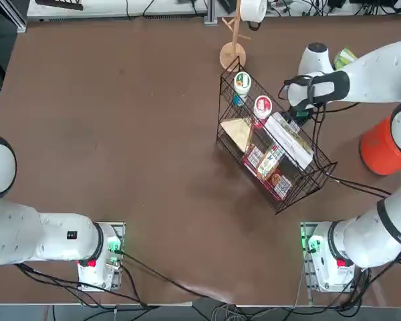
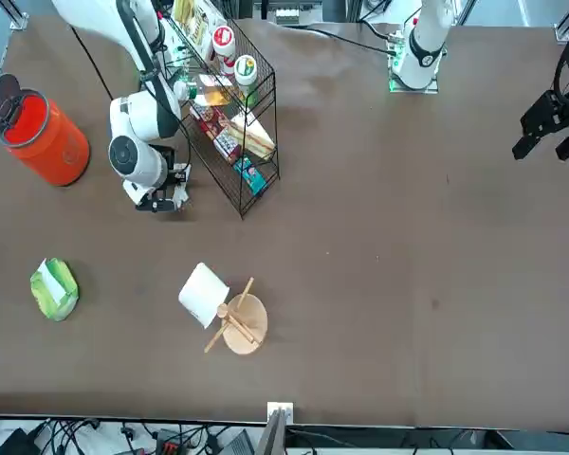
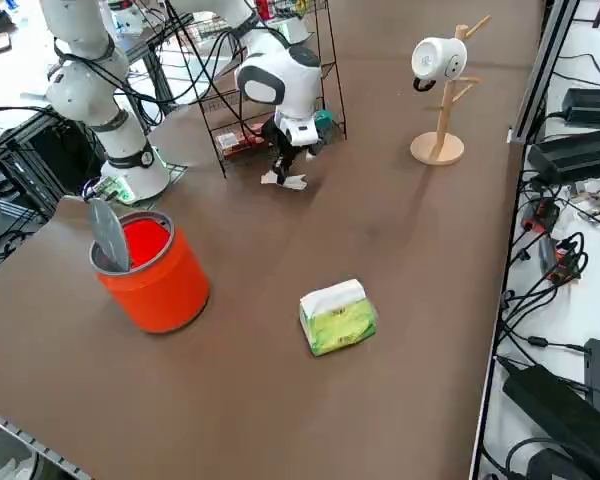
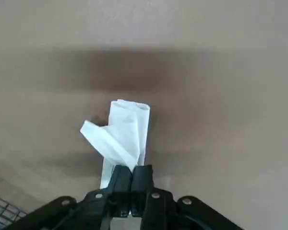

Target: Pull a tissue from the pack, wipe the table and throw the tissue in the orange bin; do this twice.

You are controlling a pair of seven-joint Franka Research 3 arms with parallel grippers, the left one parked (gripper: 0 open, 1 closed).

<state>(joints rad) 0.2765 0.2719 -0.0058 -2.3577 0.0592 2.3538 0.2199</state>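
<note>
Item: right jaws (image 4: 131, 184), one set. Closed tight on one white tissue (image 4: 120, 136), pinched at one end, the rest folded and fanned out ahead of the fingertips. In the right side view the jaws point down at the bench (image 3: 400, 250), with the tissue's loose end at or just above the surface directly beneath them; actual contact cannot be confirmed.

Step in hand, judged: the wipe. Doing it well calls for enough downward pressure to flatten the tissue against the bench without driving the fingertips into it, broad strokes over bare surface, and a grip kept firm so the tissue does not drag free. Strokes are best kept away from the wire rack (image 1: 271, 150), which stands just beside the jaws.

Count:
- Tissue pack (image 3: 338, 317), green with white showing on top: one, lying on the bench well apart from the jaws, toward the bench's far edge.
- Orange bin (image 3: 155, 270): one, its lid tipped up so the mouth is open, well apart from the jaws toward the right arm's base.
- Wire rack with assorted goods: one.
- Wooden mug stand (image 3: 442, 110) carrying one white mug (image 3: 435, 58): one, well apart from the jaws, past the rack.
</note>
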